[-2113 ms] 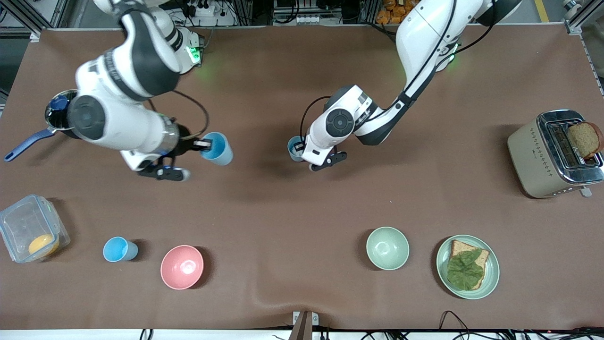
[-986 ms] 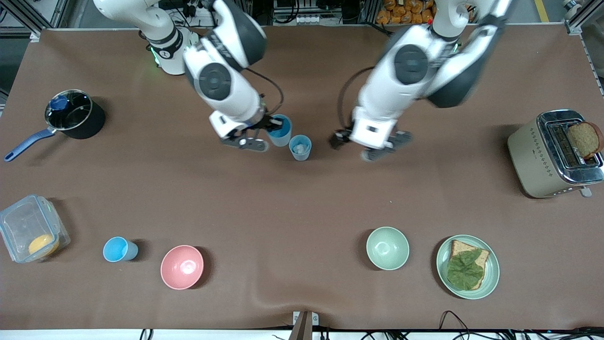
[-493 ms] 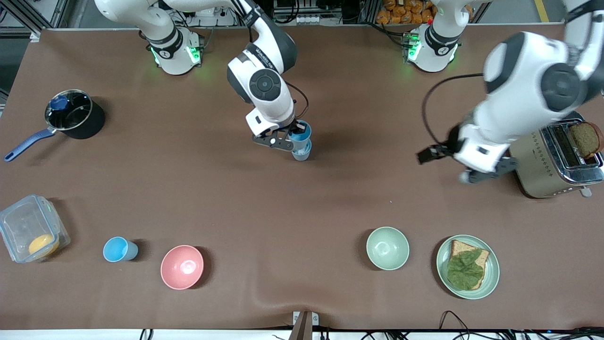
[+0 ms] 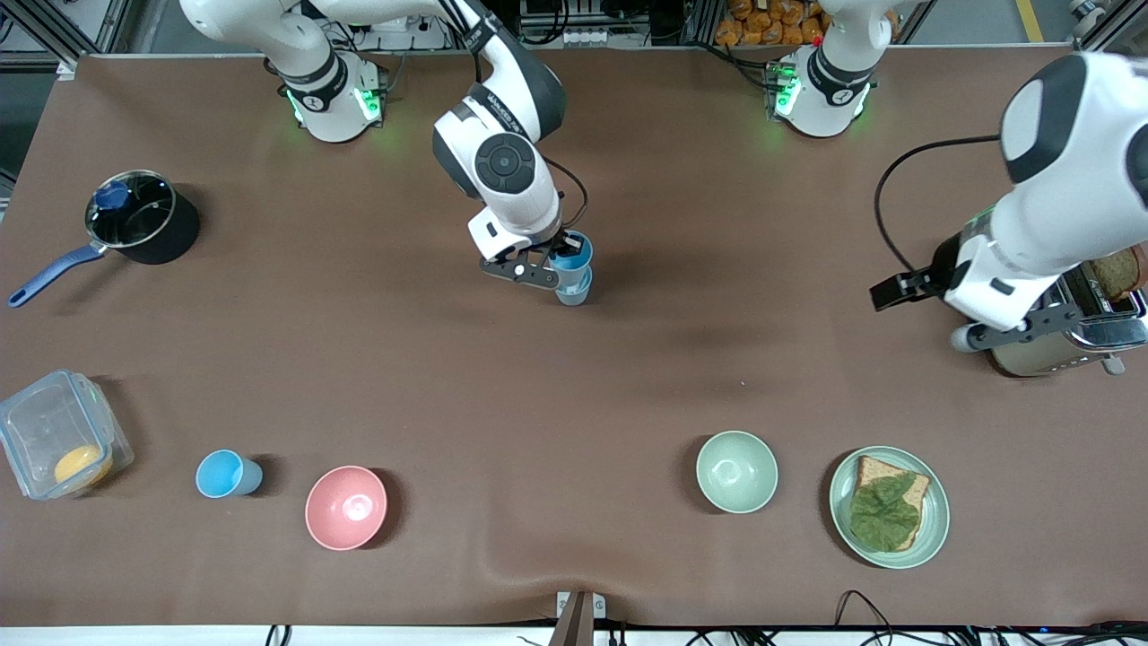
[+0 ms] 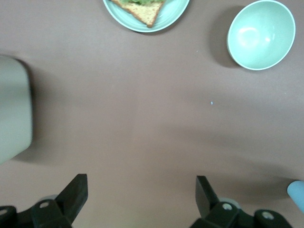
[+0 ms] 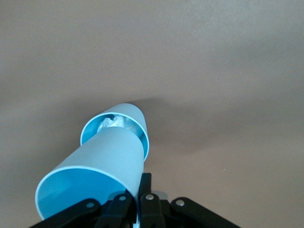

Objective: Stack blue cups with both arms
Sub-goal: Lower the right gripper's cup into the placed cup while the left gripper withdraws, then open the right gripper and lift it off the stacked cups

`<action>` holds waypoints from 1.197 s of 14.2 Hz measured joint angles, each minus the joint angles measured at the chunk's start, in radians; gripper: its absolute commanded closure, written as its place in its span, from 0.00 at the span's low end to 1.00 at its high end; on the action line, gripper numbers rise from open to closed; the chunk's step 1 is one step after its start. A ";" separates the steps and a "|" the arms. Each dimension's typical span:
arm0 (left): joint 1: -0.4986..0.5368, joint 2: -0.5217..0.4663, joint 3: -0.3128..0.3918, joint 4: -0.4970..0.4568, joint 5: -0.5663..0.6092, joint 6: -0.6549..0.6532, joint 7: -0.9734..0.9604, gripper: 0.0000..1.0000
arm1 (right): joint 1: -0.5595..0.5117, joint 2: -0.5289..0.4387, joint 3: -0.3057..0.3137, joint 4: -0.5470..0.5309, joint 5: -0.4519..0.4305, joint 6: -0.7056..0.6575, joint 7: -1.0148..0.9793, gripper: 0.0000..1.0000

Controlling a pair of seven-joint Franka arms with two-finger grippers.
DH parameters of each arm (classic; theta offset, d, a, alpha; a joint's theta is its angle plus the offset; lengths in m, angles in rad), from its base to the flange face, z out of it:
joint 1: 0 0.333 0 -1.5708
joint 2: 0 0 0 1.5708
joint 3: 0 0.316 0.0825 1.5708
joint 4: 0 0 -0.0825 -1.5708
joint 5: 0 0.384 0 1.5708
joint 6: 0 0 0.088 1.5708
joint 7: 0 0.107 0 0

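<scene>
One pale blue cup stands on the brown table about midway between the arms, with something white and crumpled inside. My right gripper is shut on the rim of the second blue cup, holding it tilted with its base in the mouth of the standing cup. In the right wrist view the held cup fills the foreground in the right gripper. My left gripper is open and empty in the air beside the toaster, its fingers wide apart.
A brighter sky-blue cup, a pink bowl, a green bowl and a plate with a sandwich lie nearest the front camera. A toaster, a black pot and a clear container stand at the table's ends.
The right arm carried its cup over to the standing cup and set it into it. The left arm let go of the standing cup and swung away to the toaster.
</scene>
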 measured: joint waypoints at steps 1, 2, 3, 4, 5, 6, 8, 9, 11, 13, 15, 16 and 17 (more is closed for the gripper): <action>0.003 -0.004 0.000 0.026 0.000 -0.039 0.000 0.00 | 0.004 0.004 0.001 0.000 0.000 0.001 0.001 1.00; 0.005 -0.009 0.000 0.050 0.000 -0.078 0.000 0.00 | 0.009 0.007 0.001 0.000 0.000 0.003 0.002 1.00; 0.006 -0.015 0.000 0.074 0.001 -0.114 0.000 0.00 | 0.013 0.010 0.001 0.000 0.000 0.003 0.004 1.00; 0.008 -0.024 0.000 0.095 0.001 -0.144 0.000 0.00 | 0.016 0.014 0.001 0.001 0.000 0.005 0.004 0.96; 0.014 -0.035 -0.001 0.110 0.001 -0.163 0.002 0.00 | 0.016 0.018 0.001 0.003 0.000 0.005 0.004 0.45; 0.024 -0.047 -0.004 0.117 0.001 -0.173 0.020 0.00 | 0.016 0.022 0.001 0.007 0.000 0.005 0.004 0.00; 0.041 -0.074 -0.002 0.123 0.001 -0.179 0.095 0.00 | 0.016 0.027 0.000 0.015 0.000 0.005 0.005 0.00; 0.044 -0.090 0.001 0.123 0.001 -0.181 0.121 0.00 | 0.016 0.027 -0.002 0.020 -0.003 0.005 0.004 0.00; 0.025 -0.118 0.033 0.123 0.001 -0.183 0.166 0.00 | 0.009 0.021 -0.016 0.042 -0.034 -0.013 0.003 0.00; -0.059 -0.129 0.138 0.123 0.001 -0.185 0.211 0.00 | -0.028 -0.012 -0.048 0.068 -0.087 -0.086 -0.046 0.00; -0.162 -0.130 0.256 0.123 0.001 -0.185 0.227 0.00 | -0.119 -0.069 -0.070 0.076 -0.102 -0.166 -0.206 0.00; -0.181 -0.130 0.277 0.123 0.001 -0.185 0.228 0.00 | -0.173 -0.098 -0.079 0.077 -0.105 -0.194 -0.293 0.00; -0.188 -0.130 0.283 0.123 0.001 -0.185 0.228 0.00 | -0.224 -0.123 -0.085 0.076 -0.106 -0.217 -0.368 0.00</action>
